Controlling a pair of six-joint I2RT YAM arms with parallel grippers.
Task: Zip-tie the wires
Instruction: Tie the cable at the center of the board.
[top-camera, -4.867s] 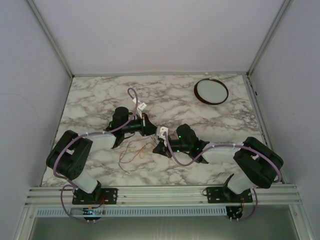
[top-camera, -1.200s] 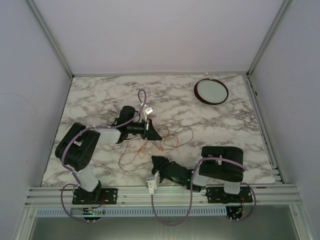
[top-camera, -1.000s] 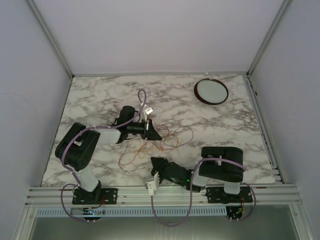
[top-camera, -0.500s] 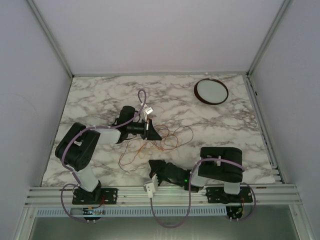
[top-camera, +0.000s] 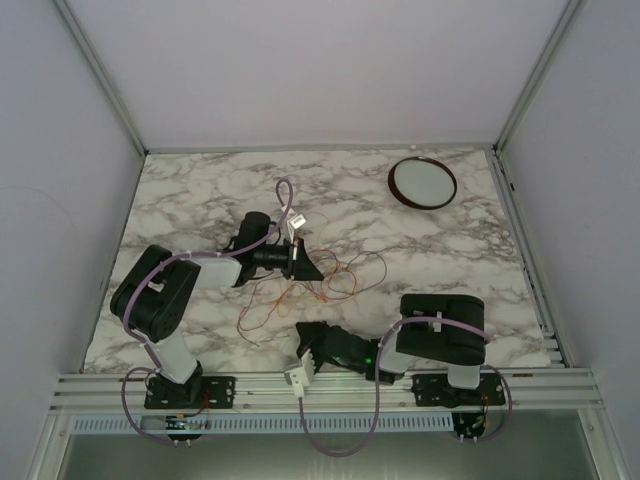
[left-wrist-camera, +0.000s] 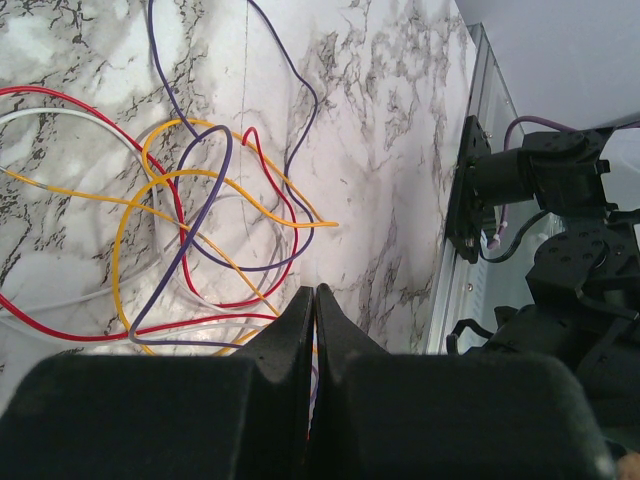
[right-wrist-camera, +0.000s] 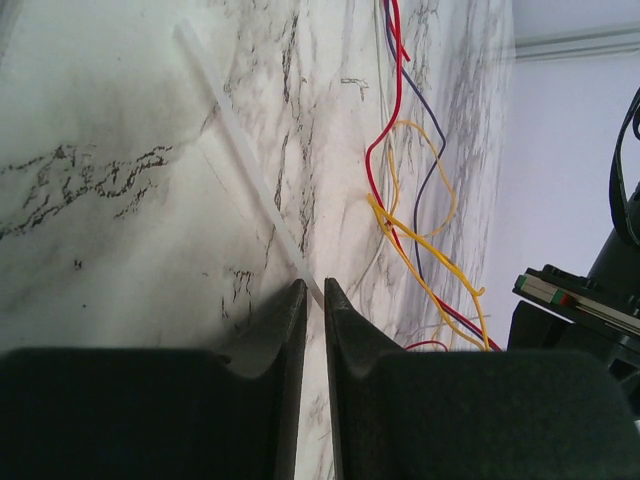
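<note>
Nearest, the right tool, narrowed to a slit, straddles the tip of a flat translucent zip tie on the marbled worktop; grip unclear. Beyond, looping red, yellow and purple wires lie at the left tool, its jaws pressed together. Only the overhead view shows the round dish.

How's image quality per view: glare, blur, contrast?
Top external: even, soft light with no glare, but the wires are hair-fine and barely resolved. Left wrist: wires sharp, marble table bright at upper left, the gripper's fingers dark and featureless. Right wrist: marble washed out on the left, and the translucent zip tie is low-contrast against it.
</note>
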